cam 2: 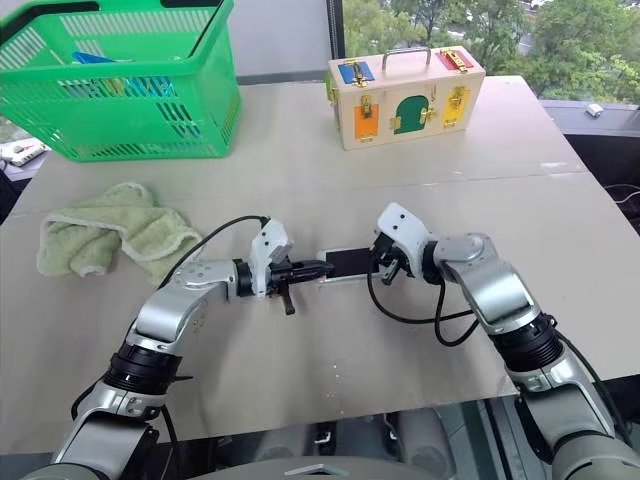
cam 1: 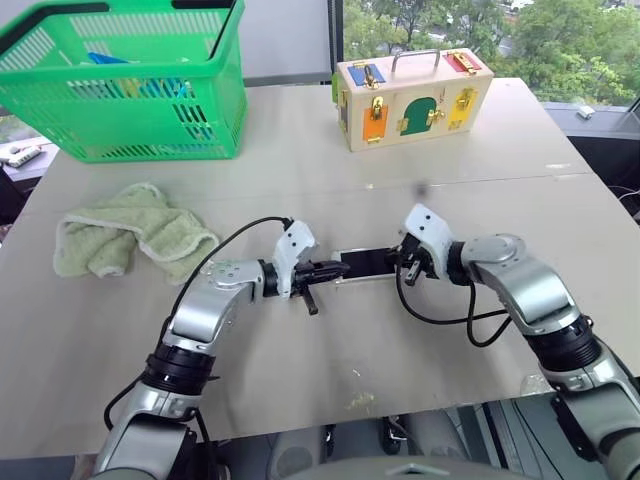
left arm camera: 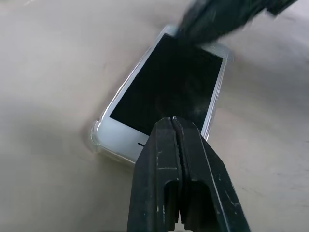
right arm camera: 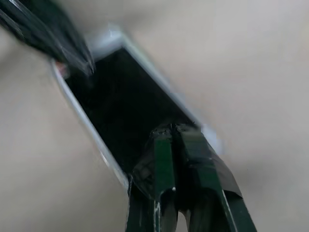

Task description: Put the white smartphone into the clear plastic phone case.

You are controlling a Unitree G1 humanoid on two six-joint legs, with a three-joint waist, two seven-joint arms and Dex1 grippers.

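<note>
The white smartphone (cam 1: 366, 262) lies flat, black screen up, at the middle of the table between both grippers. The clear plastic phone case (left arm camera: 95, 138) shows as a glossy transparent rim around the phone's corners, so the phone sits inside it. My left gripper (cam 1: 336, 269) is shut, its tip over the phone's left end; in the left wrist view its tip (left arm camera: 173, 122) rests at the screen's lower part. My right gripper (cam 1: 404, 263) is shut too, its tip (right arm camera: 169, 128) on or just over the screen's other end.
A green basket (cam 1: 130, 95) stands at the back left and a wooden latch box (cam 1: 412, 98) at the back centre. A green towel (cam 1: 130, 238) lies left of my left arm. The table's front edge (cam 1: 350, 420) runs close below both arms.
</note>
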